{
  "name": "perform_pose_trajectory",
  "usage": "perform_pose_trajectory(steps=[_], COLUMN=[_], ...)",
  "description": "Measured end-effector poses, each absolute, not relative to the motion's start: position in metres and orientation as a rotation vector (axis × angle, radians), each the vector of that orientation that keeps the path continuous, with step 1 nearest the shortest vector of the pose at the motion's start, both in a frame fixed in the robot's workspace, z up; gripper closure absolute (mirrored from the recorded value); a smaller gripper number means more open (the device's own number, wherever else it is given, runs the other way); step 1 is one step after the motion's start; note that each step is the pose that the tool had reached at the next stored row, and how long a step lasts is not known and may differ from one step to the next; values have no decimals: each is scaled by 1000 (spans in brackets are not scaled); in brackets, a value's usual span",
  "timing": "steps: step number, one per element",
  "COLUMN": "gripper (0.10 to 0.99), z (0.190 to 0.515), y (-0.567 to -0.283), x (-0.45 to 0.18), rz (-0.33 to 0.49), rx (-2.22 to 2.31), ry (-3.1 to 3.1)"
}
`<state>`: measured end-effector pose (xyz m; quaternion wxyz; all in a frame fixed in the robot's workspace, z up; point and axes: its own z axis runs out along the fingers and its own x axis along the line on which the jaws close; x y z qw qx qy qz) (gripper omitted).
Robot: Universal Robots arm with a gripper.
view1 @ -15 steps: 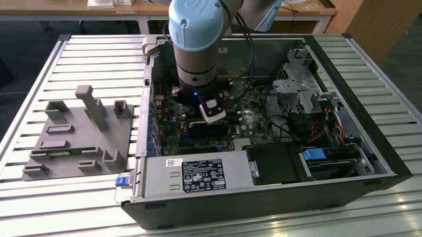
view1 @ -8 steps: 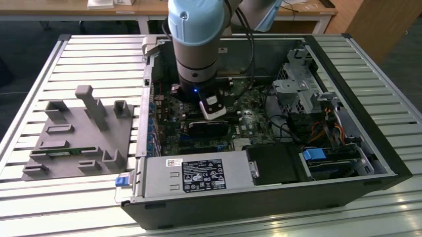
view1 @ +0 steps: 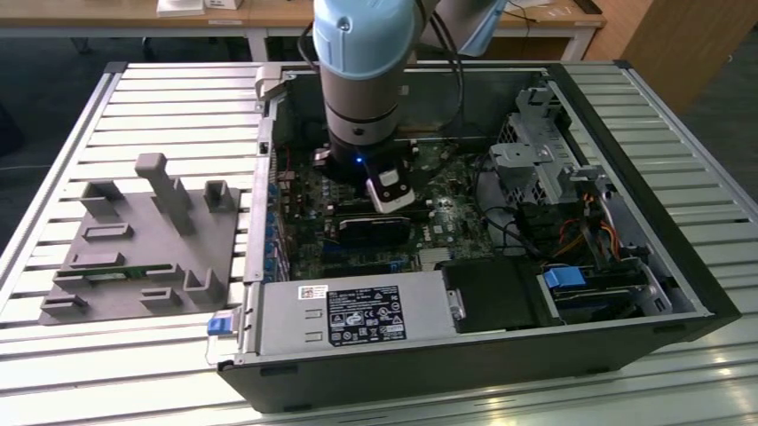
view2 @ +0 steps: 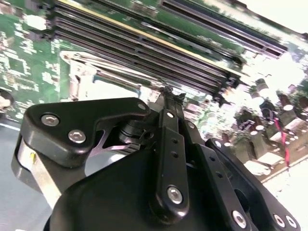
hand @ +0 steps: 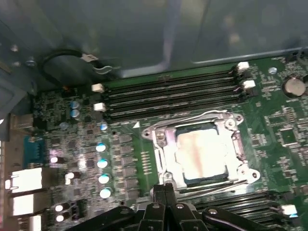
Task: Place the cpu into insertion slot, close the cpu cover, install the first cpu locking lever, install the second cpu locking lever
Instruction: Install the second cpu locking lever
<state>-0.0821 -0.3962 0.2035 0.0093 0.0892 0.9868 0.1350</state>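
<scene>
In the exterior view an open computer case [view1: 474,222] lay on a slatted white table [view1: 154,98], with the arm [view1: 361,80] reaching down into it over the green motherboard [view1: 343,253]. A white label [view1: 367,315] with dark print sat on the silver power supply [view1: 343,319] at the case's near edge, its writing too small to make out, and a grey fixture block [view1: 142,240] rested on the table at the exterior view's left. The gripper [view1: 391,200] hung low over the board, just above a black block [view1: 369,231]. In the second wrist view the gripper's [view2: 169,94] black fingers [view2: 168,125] stood pressed together, tips meeting with nothing between them, pointing toward the rows of dark memory slots [view2: 159,43]; the cpu cover [view2: 96,72] showed as a bright metal edge just beyond the tips. In the first wrist view the cpu [hand: 199,154] lay seated in the insertion slot [hand: 168,180], its pale metal top showing through the cover's [hand: 163,135] square window, the cover lying flat over it. The gripper [hand: 164,188] hovered just beside the socket's edge, apart from the chip. No legible print showed on the board.
</scene>
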Motion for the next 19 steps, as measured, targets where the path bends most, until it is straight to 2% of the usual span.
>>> perform_pose_trajectory(steps=[14, 19], gripper=[984, 984], z=[203, 203], y=[-395, -392], x=[-47, -41], rz=[420, 391], rx=[280, 280], ry=[3085, 3090])
